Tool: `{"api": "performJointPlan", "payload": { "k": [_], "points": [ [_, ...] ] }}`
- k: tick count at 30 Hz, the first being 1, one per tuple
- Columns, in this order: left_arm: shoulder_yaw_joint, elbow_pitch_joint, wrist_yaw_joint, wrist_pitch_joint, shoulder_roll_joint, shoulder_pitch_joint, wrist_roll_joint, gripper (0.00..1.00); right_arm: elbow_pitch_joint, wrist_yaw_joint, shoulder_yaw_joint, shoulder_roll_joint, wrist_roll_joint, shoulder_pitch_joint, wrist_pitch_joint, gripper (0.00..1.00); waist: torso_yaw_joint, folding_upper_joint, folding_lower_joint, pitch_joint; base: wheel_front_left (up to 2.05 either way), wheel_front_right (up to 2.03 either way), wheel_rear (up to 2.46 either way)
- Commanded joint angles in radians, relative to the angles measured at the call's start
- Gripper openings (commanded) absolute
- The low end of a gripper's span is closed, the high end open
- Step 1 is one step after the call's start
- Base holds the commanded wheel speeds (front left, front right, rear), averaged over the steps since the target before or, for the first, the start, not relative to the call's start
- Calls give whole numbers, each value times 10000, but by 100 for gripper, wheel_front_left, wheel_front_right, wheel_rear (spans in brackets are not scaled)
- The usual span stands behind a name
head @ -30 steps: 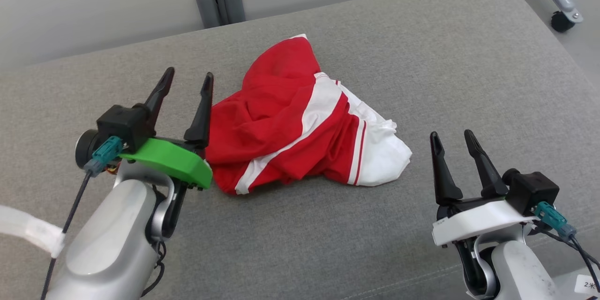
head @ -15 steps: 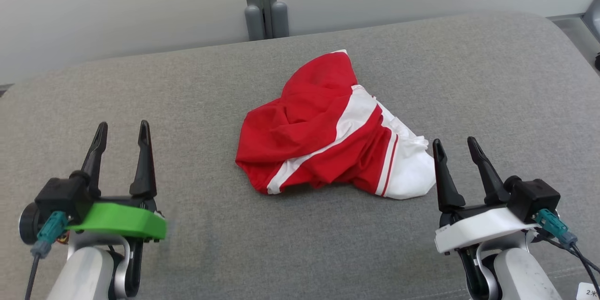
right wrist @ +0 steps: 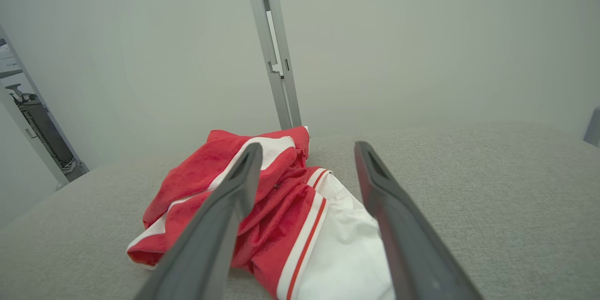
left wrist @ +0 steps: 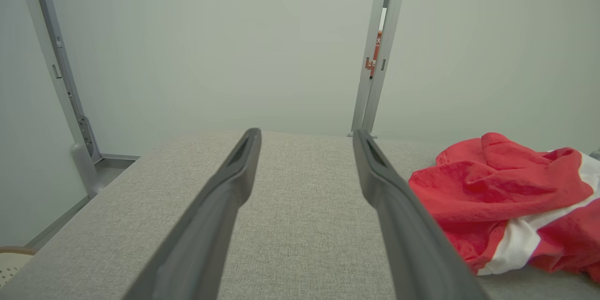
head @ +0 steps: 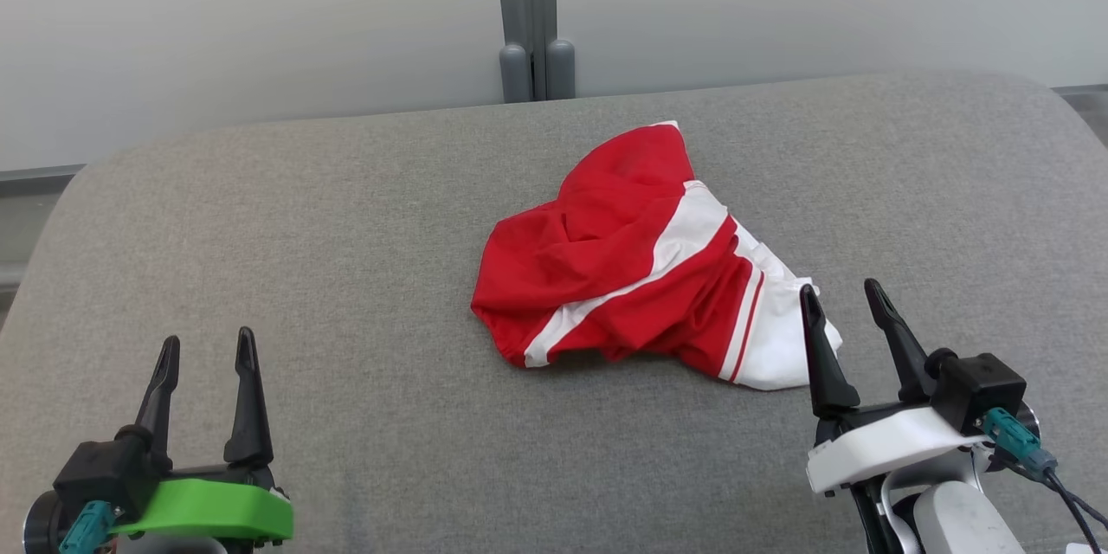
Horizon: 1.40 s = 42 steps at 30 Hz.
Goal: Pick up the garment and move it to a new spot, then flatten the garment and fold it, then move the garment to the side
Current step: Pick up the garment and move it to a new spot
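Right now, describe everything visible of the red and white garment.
The garment is soft-looking red fabric with broad white bands and a white end edged in thin red stripes. It lies crumpled in a heap, neither flat nor folded, on the grey padded surface. Its white end lies nearest the open right gripper, which holds nothing; contact there is unclear.

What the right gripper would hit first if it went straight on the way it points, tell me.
Most likely the pale upright panel behind the grey surface: the garment's white, red-striped end lies just ahead of the open right gripper, but below its line. How high the gripper sits above the cloth is unclear.
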Motion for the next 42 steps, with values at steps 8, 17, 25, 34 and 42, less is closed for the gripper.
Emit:
{"api": "performJointPlan", "payload": {
  "k": [8,17,25,34,42],
  "points": [
    [509,-42,-478,9,-412,566,487,100,107,-5,-186,-60,-306,421,-34,100,176,0,0,-170,0,0,0],
    [763,386,-796,7,-632,560,837,100,17,-7,-297,-71,-405,638,9,100,132,0,0,-116,0,0,0],
    [937,392,-881,9,-777,528,1058,100,-12,-7,-345,-58,-430,727,47,100,143,0,0,-120,0,0,0],
    [1054,484,-1013,9,-862,469,1143,100,74,-7,-314,-49,-391,694,28,100,144,0,0,-138,0,0,0],
    [1162,498,-1088,9,-911,470,1241,100,66,-7,-263,-39,-370,702,26,100,98,0,0,-151,0,0,0]
  ]
}}
